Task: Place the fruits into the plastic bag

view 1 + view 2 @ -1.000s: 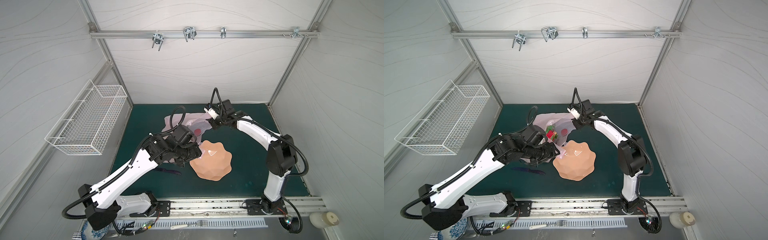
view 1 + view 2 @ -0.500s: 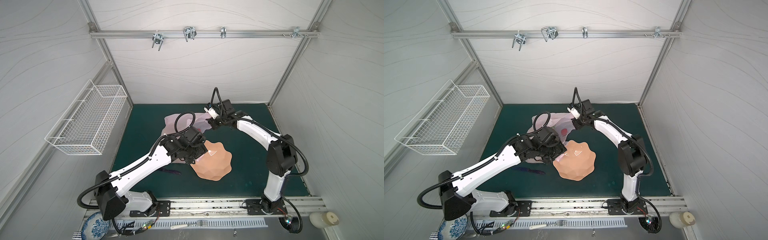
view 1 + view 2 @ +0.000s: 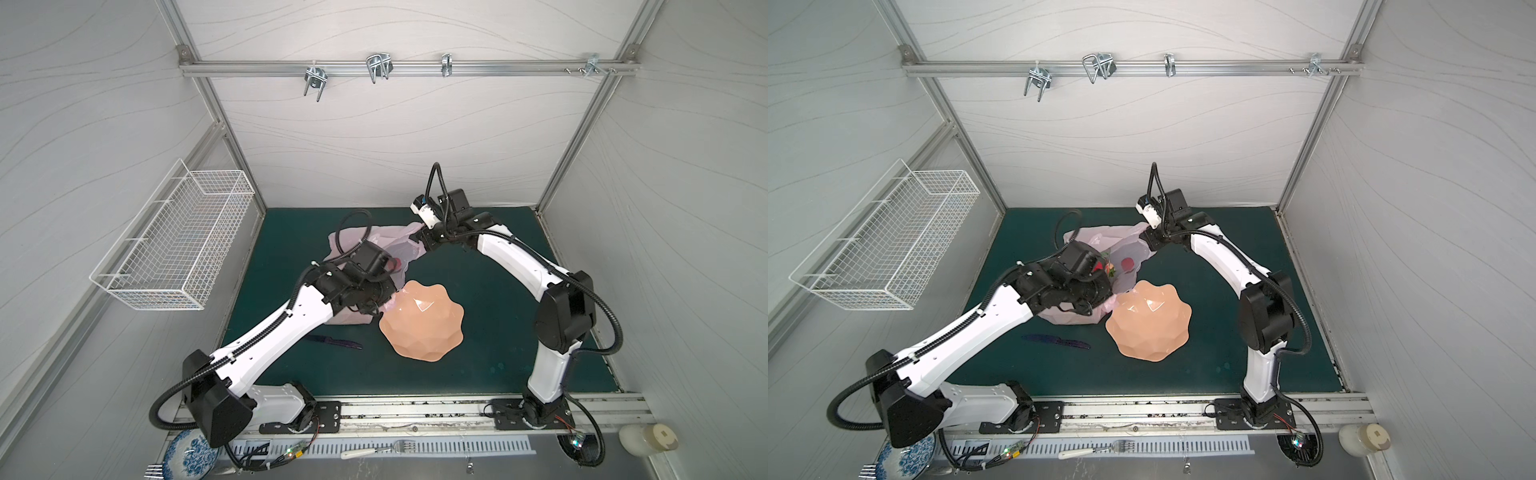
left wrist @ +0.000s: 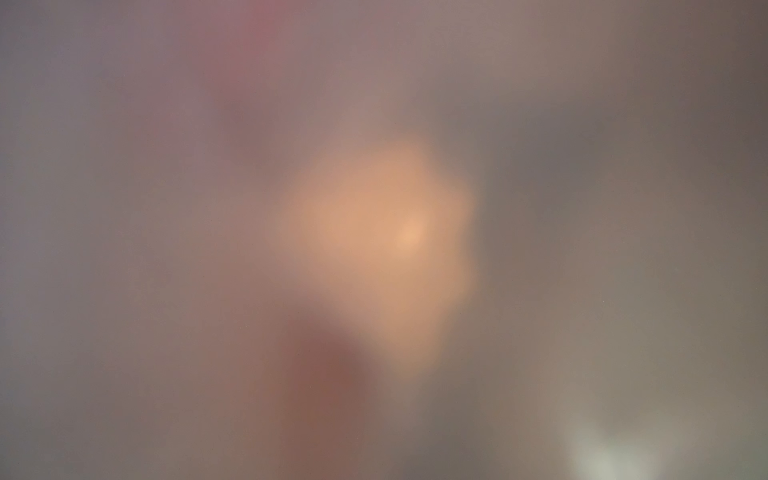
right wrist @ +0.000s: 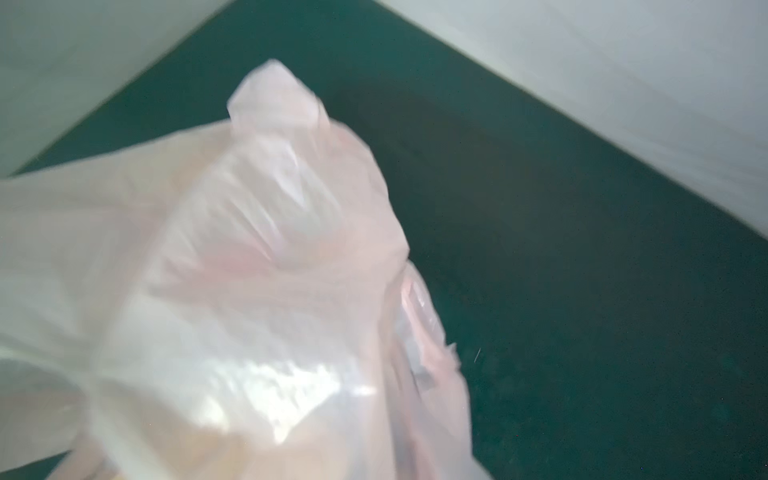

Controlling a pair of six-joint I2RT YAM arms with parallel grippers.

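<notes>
Two grippers, both closed: right gripper (image 3: 417, 240) pinches the far rim of the plastic bag (image 3: 397, 246), lying on the mat (image 3: 490, 365) beside the bowl (image 3: 424, 328); left gripper (image 3: 383, 301) at its near rim, hold indeterminable. Red fruits (image 3: 1127, 262) inside.

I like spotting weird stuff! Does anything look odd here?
The left wrist view is all blur; the thin pale-pink plastic bag seems draped over its lens. A dark purple knife-shaped thing lies alone on the green mat.
</notes>
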